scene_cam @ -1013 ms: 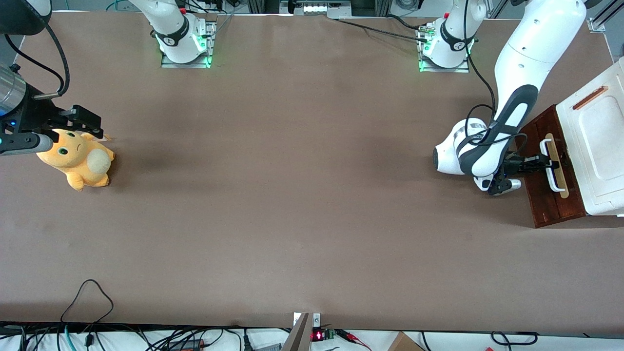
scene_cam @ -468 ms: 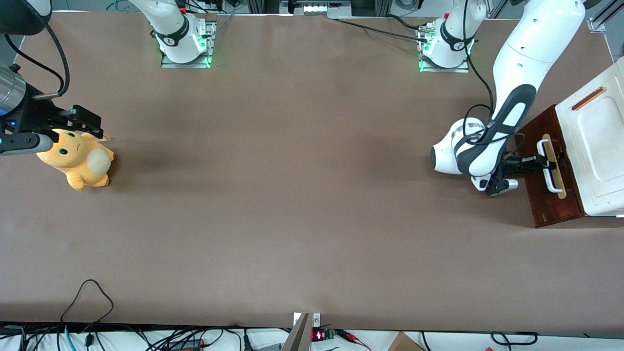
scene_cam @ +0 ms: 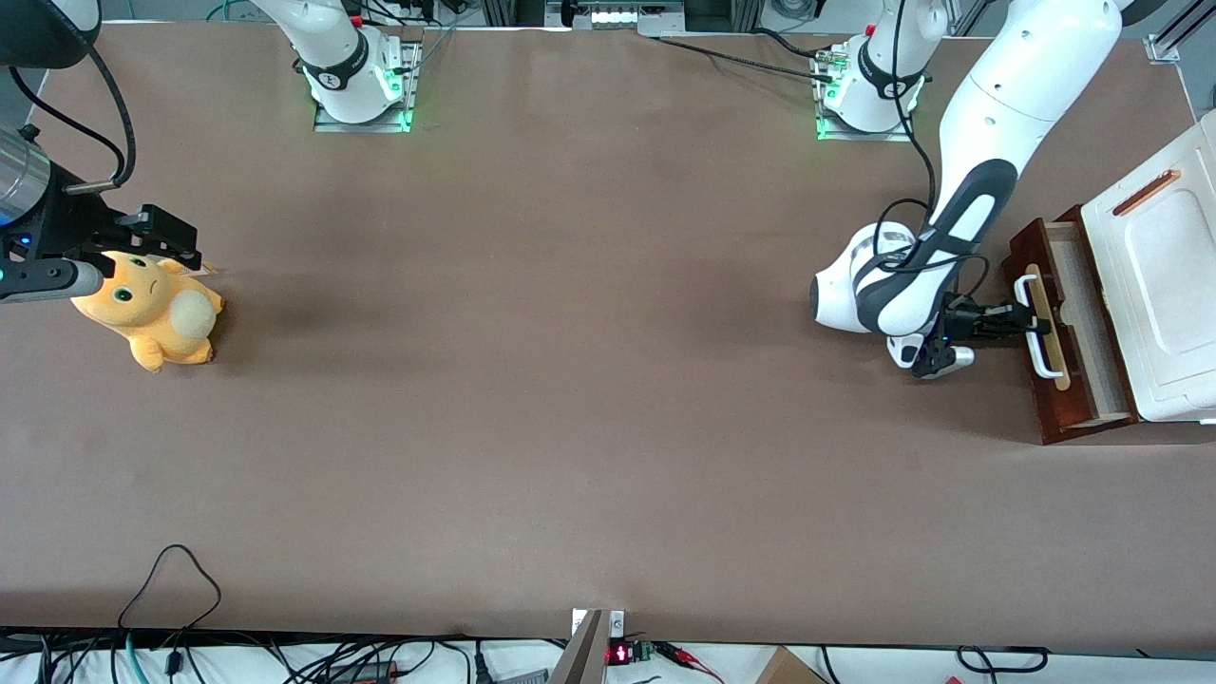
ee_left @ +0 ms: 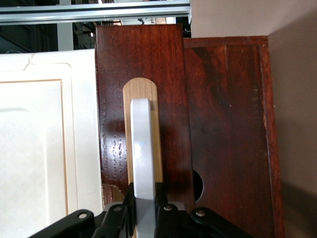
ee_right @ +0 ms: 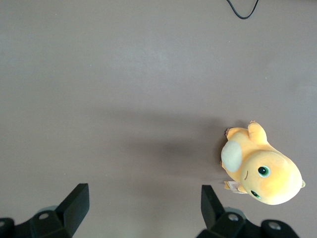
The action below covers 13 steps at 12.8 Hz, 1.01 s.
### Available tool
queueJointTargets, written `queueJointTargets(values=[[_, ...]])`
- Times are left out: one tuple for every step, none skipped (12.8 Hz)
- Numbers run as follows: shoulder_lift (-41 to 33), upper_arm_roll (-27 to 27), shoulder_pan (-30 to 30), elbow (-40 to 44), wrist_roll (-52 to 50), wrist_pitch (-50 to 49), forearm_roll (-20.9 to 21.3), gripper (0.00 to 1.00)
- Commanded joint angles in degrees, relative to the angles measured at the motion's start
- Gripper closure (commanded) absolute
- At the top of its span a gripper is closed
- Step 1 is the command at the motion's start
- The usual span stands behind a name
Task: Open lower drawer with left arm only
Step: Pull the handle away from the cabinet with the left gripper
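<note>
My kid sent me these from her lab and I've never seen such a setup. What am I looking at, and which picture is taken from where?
These are two robot arms bolted to a brown table. One picture looks down on the table from the front. The other two come from small cameras on the arms' wrists.

The big white left arm is working. Its black two-finger tool is shut on the white loop handle of the lower drawer, a dark red-brown wooden drawer under a white box-like top. The drawer is pulled partly out, so its light wood inside shows. The left wrist view shows the same handle up close, clamped in the tool.

Toward the parked arm's end of the table lies an orange plush toy, also seen in the right wrist view.
</note>
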Motion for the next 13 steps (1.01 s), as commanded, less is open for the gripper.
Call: queueJointTargets(values=[[1.4,-3.1,-2.8,3.9,2.4,0.6,1.4,1.00],[1.4,-3.7,-3.1,4.2,2.6,0.1,1.4,1.00],[1.7,-3.9,-3.4,4.4,2.6,-0.8,1.4,1.00],[1.8,-4.5,-3.7,4.4,2.6,-1.3,1.3,1.00],[1.9,-4.7,-3.8,4.6,2.6,-1.6,1.3,1.00],[1.9,-4.7,-3.8,4.9,2.7,-1.6,1.3,1.00],[2.1,-4.7,-3.8,4.8,2.7,-1.6,1.3,0.99],[2.3,-4.6,-3.8,4.8,2.7,-1.6,1.2,0.86],[2.2,-4.6,-3.8,4.8,2.8,-1.6,1.1,0.70],[2.2,-4.5,-3.7,4.8,2.8,-1.6,1.1,0.21],[2.0,-4.5,-3.2,4.8,2.9,-1.7,1.1,0.00],[1.9,-4.5,-3.1,4.8,2.9,-1.7,1.1,0.00],[1.6,-4.6,-3.1,4.9,2.8,-1.6,1.0,0.00]])
